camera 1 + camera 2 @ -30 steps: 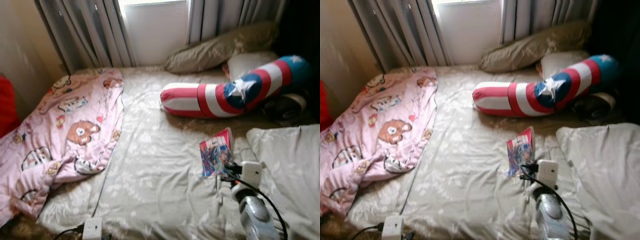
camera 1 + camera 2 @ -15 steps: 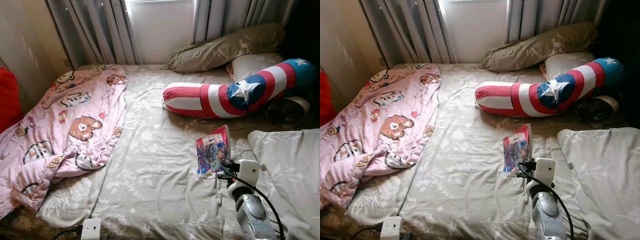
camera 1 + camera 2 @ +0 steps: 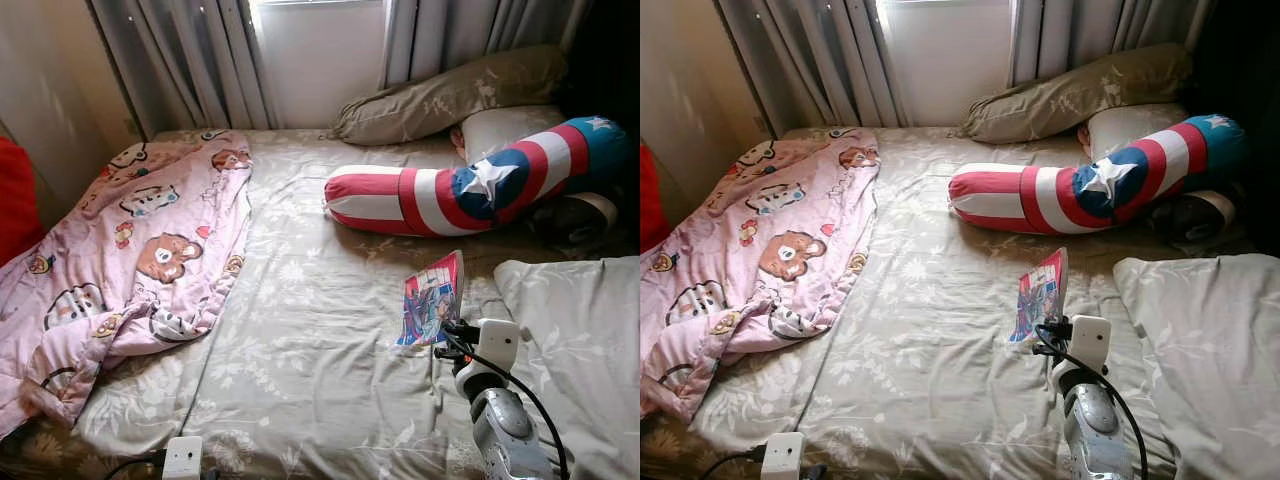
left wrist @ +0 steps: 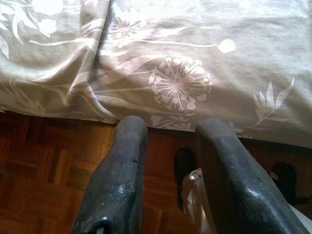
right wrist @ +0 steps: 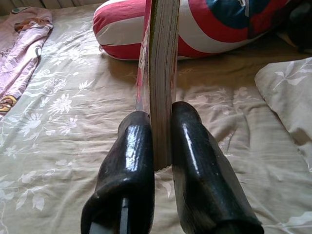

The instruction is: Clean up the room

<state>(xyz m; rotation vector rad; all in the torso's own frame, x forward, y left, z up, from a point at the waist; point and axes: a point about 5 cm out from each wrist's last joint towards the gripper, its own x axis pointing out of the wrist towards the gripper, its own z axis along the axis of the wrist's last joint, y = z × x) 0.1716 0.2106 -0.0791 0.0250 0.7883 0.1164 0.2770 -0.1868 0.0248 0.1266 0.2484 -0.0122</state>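
Observation:
A thin comic book (image 3: 432, 300) with a red and blue cover stands tilted on edge above the bed sheet (image 3: 300, 340), right of centre. My right gripper (image 5: 161, 141) is shut on its lower edge, the book's page edge (image 5: 161, 73) rising between the two black fingers (image 5: 129, 161). The right arm (image 3: 500, 420) reaches in from the lower right. My left gripper (image 4: 168, 146) hangs low beside the bed over the wooden floor (image 4: 44, 185), open with nothing between its fingers.
A pink cartoon blanket (image 3: 130, 250) lies crumpled on the bed's left. A striped star bolster (image 3: 470, 190), two pillows (image 3: 450, 90) and a folded grey cover (image 3: 580, 330) lie at the right. The white box (image 3: 182, 458) at the bed's foot is part of my left arm.
The right gripper has kept the book standing on edge. The camera has steadied and shifted slightly.

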